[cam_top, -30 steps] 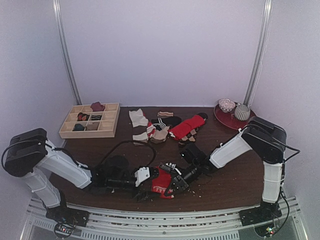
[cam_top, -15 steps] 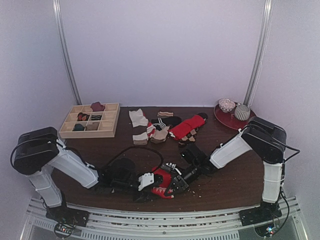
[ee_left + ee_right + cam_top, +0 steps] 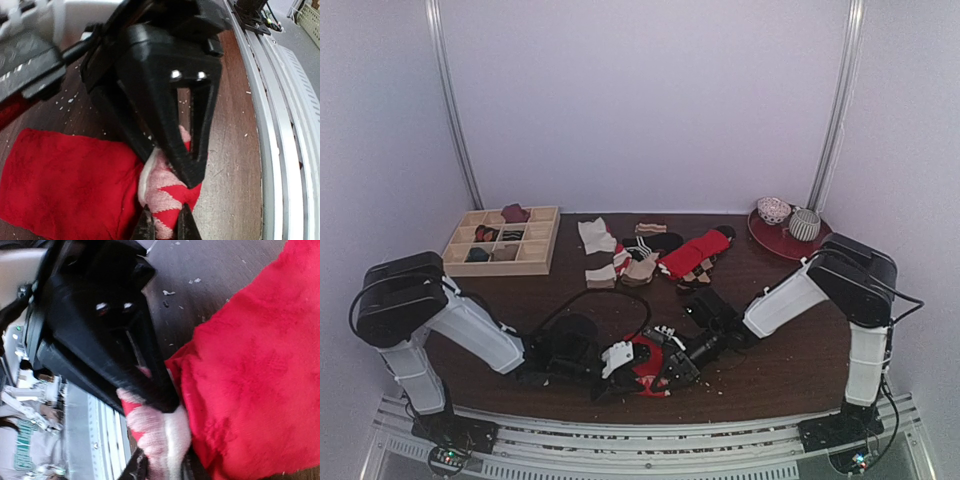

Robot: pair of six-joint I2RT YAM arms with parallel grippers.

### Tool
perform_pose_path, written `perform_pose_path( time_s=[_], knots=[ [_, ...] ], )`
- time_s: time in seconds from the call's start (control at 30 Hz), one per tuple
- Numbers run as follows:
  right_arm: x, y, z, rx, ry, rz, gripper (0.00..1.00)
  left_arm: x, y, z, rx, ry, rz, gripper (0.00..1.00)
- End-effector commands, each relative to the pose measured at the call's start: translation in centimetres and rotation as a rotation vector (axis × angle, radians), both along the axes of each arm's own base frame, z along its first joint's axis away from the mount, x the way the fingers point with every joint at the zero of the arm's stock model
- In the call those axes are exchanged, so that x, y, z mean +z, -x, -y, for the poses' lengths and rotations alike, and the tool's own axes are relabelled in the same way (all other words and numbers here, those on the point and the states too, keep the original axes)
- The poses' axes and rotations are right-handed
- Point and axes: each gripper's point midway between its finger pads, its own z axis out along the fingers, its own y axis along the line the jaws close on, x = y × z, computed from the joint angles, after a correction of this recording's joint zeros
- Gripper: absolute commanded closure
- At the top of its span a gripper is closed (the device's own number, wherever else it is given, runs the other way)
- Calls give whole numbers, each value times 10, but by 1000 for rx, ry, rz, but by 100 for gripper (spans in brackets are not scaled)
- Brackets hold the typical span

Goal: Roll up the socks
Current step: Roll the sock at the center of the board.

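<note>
While L end effector [image 3: 165,226], R end effector [image 3: 161,466] clamp red sock [image 3: 75,180], it's on tbl [image 3: 227,150].

Two arms [image 3: 470,330], one tray [image 3: 490,268], one plate [image 3: 770,241], two bowls [image 3: 804,224], one cream-tipped red sock [image 3: 70,185], several heaped socks [image 3: 650,258].

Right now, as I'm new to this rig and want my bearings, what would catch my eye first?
Front and centre, the left gripper and the right gripper both pinch the cream-patterned end of a bright red sock lying flat. Behind them a heap of loose socks sits at the far middle, with a wooden compartment tray at far left and a red plate at far right.
</note>
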Motion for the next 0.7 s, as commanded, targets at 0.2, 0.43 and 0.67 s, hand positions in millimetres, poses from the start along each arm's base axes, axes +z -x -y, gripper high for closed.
perform_pose_path(
  time_s=[0.2, 0.43, 0.67],
  knots=[
    [31, -47, 32, -152, 113, 817, 63, -75, 6, -71, 345, -242, -548, 100],
    [54, -13, 5, 76, 50, 1313, 54, -85, 20, -81, 354, -282, -698, 100],
    [21, -8, -5, 217, 139, 1335, 54, -91, 28, -84, 333, -296, -728, 100]
  ],
)
